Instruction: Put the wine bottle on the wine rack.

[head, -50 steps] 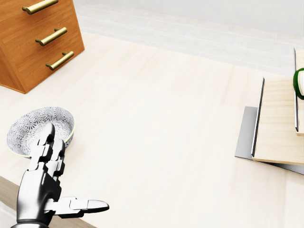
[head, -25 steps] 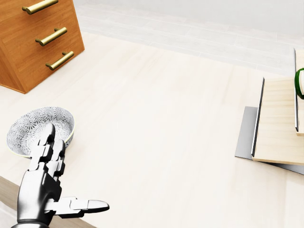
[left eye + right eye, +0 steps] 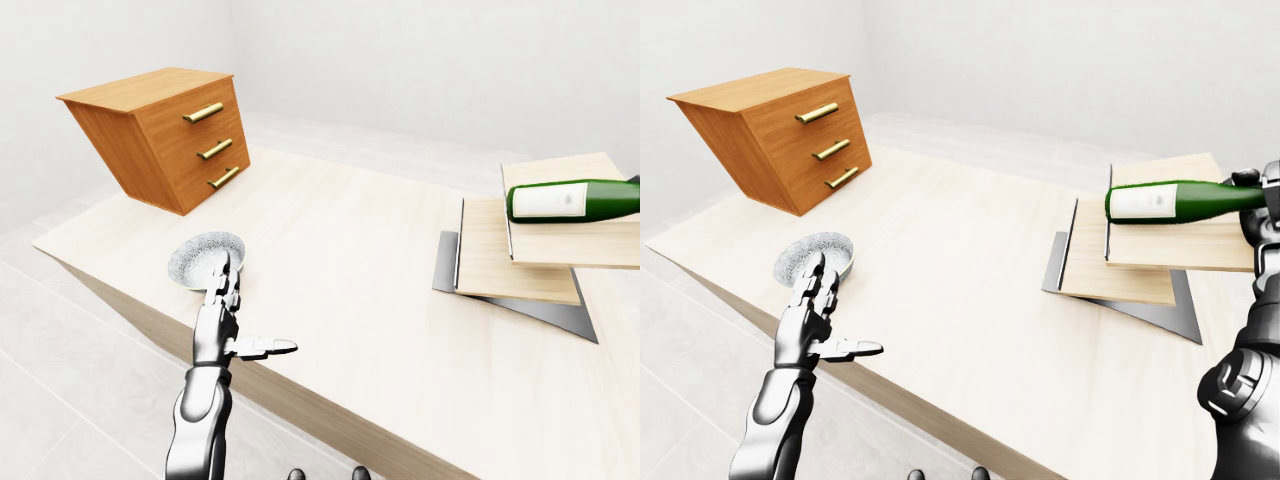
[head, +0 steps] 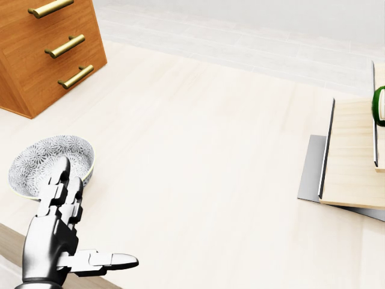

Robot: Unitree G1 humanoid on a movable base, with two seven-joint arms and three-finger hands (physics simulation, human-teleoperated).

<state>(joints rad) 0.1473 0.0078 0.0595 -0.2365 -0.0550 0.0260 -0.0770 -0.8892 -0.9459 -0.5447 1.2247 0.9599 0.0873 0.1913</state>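
The green wine bottle [image 3: 1170, 200] with a white label lies on its side just over the top wooden shelf of the wine rack [image 3: 1120, 270], at the right of the right-eye view. My right hand [image 3: 1255, 200] reaches in from the right edge and its fingers close round the bottle's neck. In the head view only a green sliver of the bottle [image 4: 379, 105] shows at the right edge, above the rack [image 4: 352, 162]. My left hand [image 4: 72, 232] hovers at the lower left with fingers straight and thumb out, holding nothing.
A patterned grey bowl [image 4: 51, 159] sits on the pale wooden table [image 4: 198, 150] just beyond my left hand. A tilted wooden drawer chest [image 4: 42, 48] with brass handles stands at the upper left. The table's near edge [image 3: 330, 415] runs under my left forearm.
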